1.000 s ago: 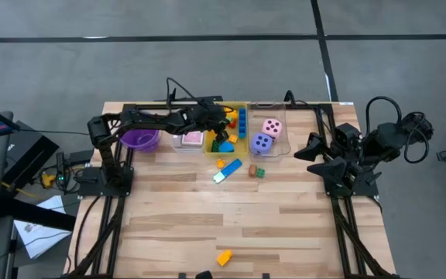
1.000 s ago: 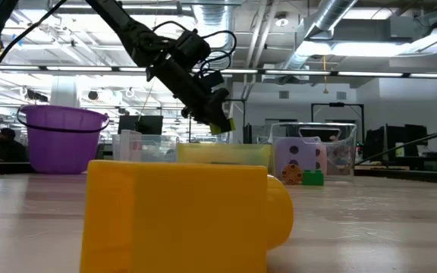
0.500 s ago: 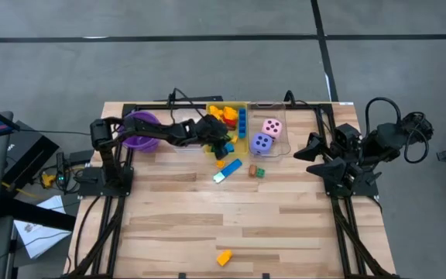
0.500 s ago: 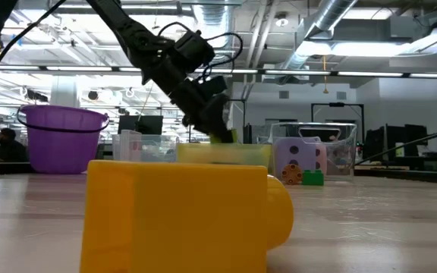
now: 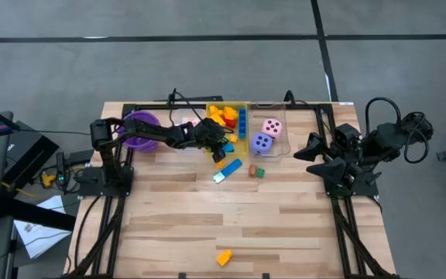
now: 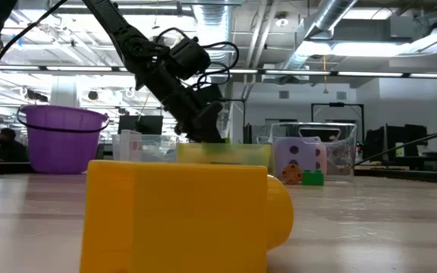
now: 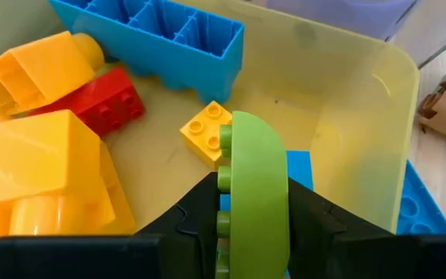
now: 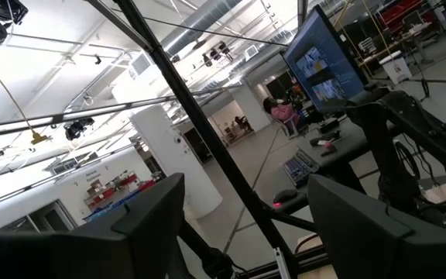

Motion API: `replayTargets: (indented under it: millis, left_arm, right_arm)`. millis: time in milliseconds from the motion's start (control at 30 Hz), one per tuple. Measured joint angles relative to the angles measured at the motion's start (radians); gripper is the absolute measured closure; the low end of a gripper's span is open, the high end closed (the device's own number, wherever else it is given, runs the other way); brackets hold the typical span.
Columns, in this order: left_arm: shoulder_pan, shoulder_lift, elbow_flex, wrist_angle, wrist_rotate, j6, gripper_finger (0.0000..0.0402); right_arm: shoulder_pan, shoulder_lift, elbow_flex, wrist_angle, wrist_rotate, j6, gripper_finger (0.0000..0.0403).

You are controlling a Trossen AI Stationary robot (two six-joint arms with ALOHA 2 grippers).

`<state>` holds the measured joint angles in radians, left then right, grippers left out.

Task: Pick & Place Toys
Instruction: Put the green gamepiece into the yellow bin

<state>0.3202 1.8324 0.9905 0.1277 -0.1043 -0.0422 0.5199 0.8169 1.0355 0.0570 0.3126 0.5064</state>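
My left gripper [image 5: 221,143] is shut on a green rounded block [image 7: 252,190] and reaches into the near end of the yellow bin [image 5: 242,147]. In the low view the gripper [image 6: 207,130] dips behind the bin's rim [image 6: 222,152]. Yellow, red and blue blocks [image 7: 103,101] lie on the bin's floor. A pink die [image 5: 271,127] and a purple die [image 5: 262,142] sit in the clear bin [image 5: 282,147]. My right gripper [image 8: 246,232] is raised at the table's right edge, open, with nothing between its fingers. My left gripper pinches the green block by its two broad flat faces [image 7: 273,209], one dark finger [image 7: 196,221] on each side. The fingers slant down from the table's left. The block stands on edge, its studded rim [image 7: 224,174] showing, above the bin's floor.
Loose on the table just in front of the bins lie a blue block [image 5: 228,169], an orange one [image 5: 221,163] and a small brown-and-green piece [image 5: 255,171]. A yellow block [image 5: 224,257] lies near the front edge. The purple bowl [image 5: 139,129] stands at the far left.
My left gripper has come toward the table's near edge and gone down, carrying the green block from above the bins into the yellow bin's near end. In the low view the block has sunk behind the bin's rim.
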Motion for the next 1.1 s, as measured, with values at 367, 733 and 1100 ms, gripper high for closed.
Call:
replayTargets:
  millis: [367, 733, 1100]
  left_arm:
    - [0.000, 0.000, 0.000, 0.012, 0.000, 0.000, 0.0298]
    - [0.001, 0.000, 0.000, 0.012, 0.000, 0.000, 0.0298]
    - [0.001, 0.000, 0.000, 0.014, 0.000, 0.000, 0.0298]
  right_arm:
    - [0.000, 0.000, 0.000, 0.000, 0.000, -0.001, 0.0137]
    - [0.000, 0.000, 0.000, 0.000, 0.000, -0.001, 0.0137]
    - [0.000, 0.000, 0.000, 0.000, 0.000, -0.001, 0.0137]
